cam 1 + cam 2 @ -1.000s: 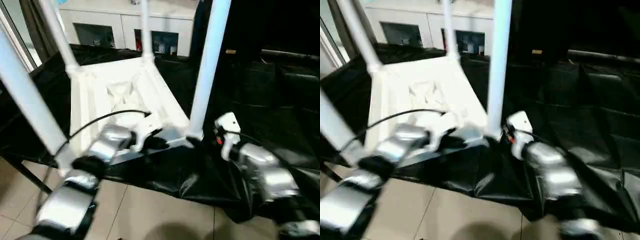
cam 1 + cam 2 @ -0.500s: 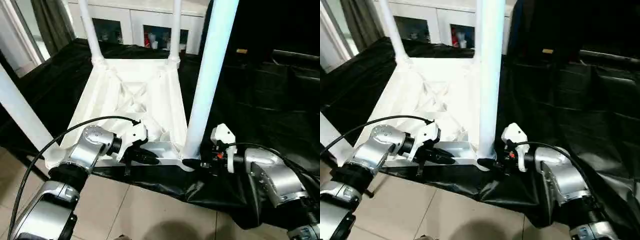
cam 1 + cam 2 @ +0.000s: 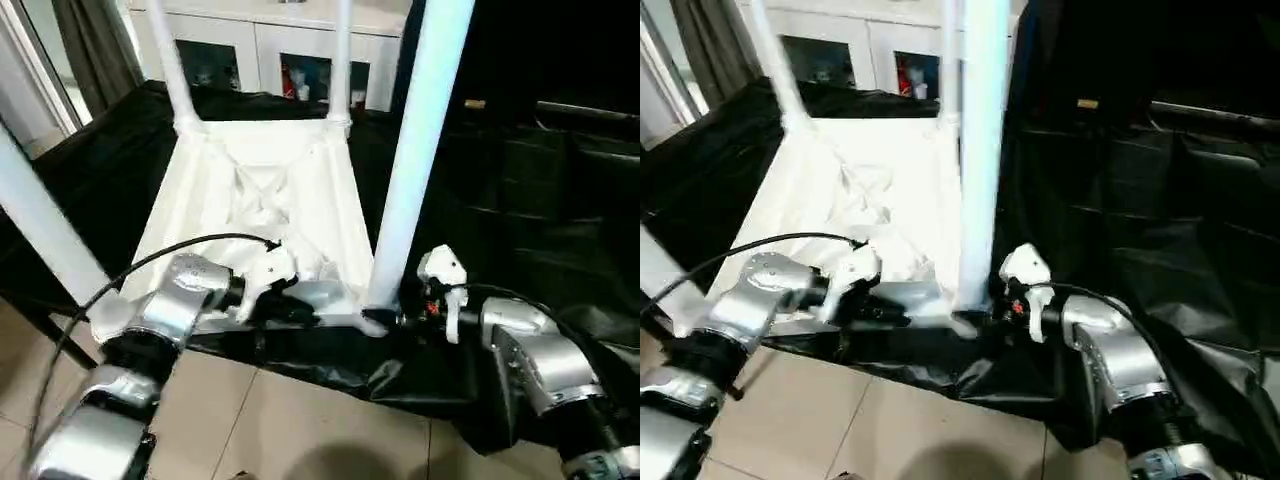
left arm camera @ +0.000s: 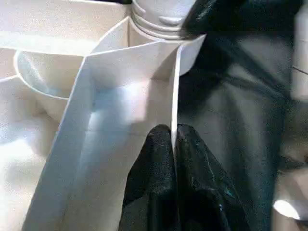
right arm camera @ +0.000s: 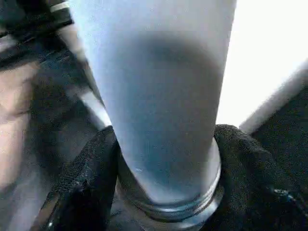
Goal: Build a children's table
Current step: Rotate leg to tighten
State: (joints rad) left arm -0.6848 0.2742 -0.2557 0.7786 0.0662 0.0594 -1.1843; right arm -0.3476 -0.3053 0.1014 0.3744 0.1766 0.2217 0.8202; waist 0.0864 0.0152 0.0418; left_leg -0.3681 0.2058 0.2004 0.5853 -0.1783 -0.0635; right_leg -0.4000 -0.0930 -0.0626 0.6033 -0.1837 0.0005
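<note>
You are looking down at a black sheet (image 3: 520, 200) draped over the worktop, reaching its near edge and hanging over it. On that sheet, toward the worktop's left half, the children's table (image 3: 270, 190) lies upside down, its ribbed underside facing up. All four white legs stand up from its corner sockets: the two far legs (image 3: 178, 75) rise near the worktop's back edge, and the near left leg (image 3: 40, 225) slants up past the picture's edge. The near right leg (image 3: 415, 150) stands closest to you, at the tabletop's near right corner by the worktop's front edge.

Behind the worktop's far edge you can see a white cabinet (image 3: 270, 60) with glass doors, and below the near edge a tiled floor (image 3: 300, 430).

Your right gripper (image 5: 163, 192) sits at the base of the near right leg, one black finger (image 5: 86, 178) on each side of the tube just above its threaded collar. The fingers hug the leg closely, clamping it.

Your left gripper (image 4: 173, 139) is pinched onto the thin upright rim of the tabletop's near edge, its fingers pressed together with the rim between them, just beside the socket that holds the near right leg.
</note>
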